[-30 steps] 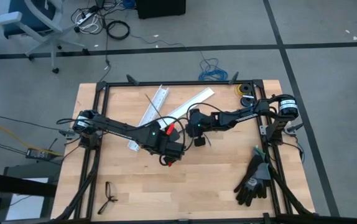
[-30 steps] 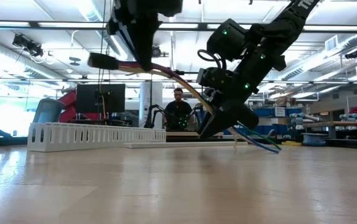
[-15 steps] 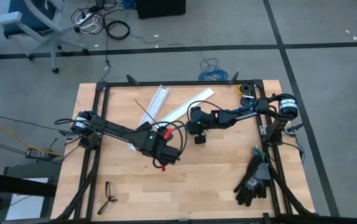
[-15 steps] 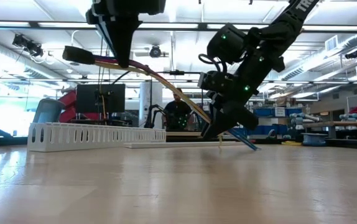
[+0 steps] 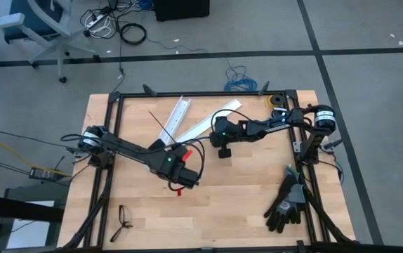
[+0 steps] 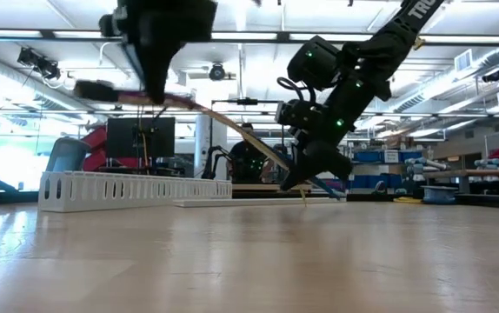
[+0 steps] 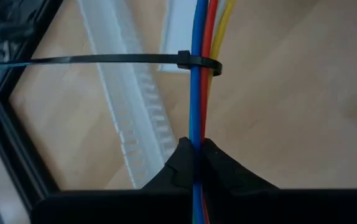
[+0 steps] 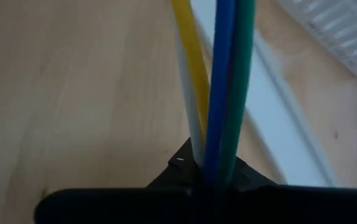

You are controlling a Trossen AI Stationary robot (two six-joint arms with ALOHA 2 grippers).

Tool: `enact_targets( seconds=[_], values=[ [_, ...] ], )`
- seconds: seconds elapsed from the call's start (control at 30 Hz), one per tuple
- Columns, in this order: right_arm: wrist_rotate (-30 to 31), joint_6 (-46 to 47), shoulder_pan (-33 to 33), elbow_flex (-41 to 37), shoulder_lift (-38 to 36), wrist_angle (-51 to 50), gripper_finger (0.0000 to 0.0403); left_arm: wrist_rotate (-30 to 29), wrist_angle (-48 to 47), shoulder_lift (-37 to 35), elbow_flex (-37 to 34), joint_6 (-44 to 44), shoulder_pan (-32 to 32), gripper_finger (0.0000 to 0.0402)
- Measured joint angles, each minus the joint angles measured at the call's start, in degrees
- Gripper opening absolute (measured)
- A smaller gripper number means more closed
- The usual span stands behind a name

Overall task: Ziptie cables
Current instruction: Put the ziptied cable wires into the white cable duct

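Between the two arms, above the middle of the surface (image 5: pixel 243 204), the cables (image 7: pixel 201 93) are stretched as one taut bundle. The left end effector (image 7: pixel 195 155) is clamped together on one end of them; its wrist view shows blue, red and yellow strands running straight out from between its dark tips. The right end effector (image 8: pixel 211 167) has its tips closed on the other end, where yellow, white, blue and green strands leave the grip.

Outward from the left grip, the ziptie (image 7: pixel 104 60) already encircles the bundle: its head sits against the wires and its long black tail sticks out sideways, free in the air. Beneath it lie the white slotted duct pieces (image 5: pixel 177 121), apart from the cables. A pair of black gloves (image 5: pixel 286 204) rests near the right edge, out of the way.

The step in hand appears to be holding the bundle tensioned with the tie looped on. Whether the loop is fully cinched cannot be told. The next move probably calls for one end effector to let go, take the free tail and pull it, while the other holds the wires steady so the loop does not slide along them.
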Motion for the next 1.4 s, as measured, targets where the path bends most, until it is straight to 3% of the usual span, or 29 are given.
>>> enact_targets(
  seconds=[0.17, 0.4, 0.57, 0.77, 1.07, 1.4],
  values=[
    [-1.4, -1.6, -0.6, 4.0, 0.0, -5.2, 0.0005, 1.5, 6.7, -0.3, -7.3, -1.1, 0.1, 0.0017],
    [-12.8, -2.3, -3.8, 12.8, 0.0, -14.6, 0.0003, 2.9, 26.4, -4.9, -19.8, 3.9, 2.8, 0.0017],
    [-19.2, -5.7, -6.7, 18.9, 0.1, -19.0, 0.0002, 2.6, 31.6, -11.0, -27.6, 3.9, 6.2, 0.0017],
    [-21.0, -10.3, -11.3, 24.6, 0.2, -19.5, 0.0001, -0.1, 37.6, -20.0, -34.0, 3.9, 9.6, 0.0016],
    [-25.0, -20.2, -17.2, 37.8, 11.6, -25.9, 0.0001, 0.1, 35.8, -26.4, -37.2, 4.2, 10.3, 0.0016],
    [-25.3, -35.3, -17.9, 56.2, 26.8, -27.2, 0.0, 4.5, 32.3, -26.7, -38.8, 2.6, 12.2, 0.0016]
  ],
)
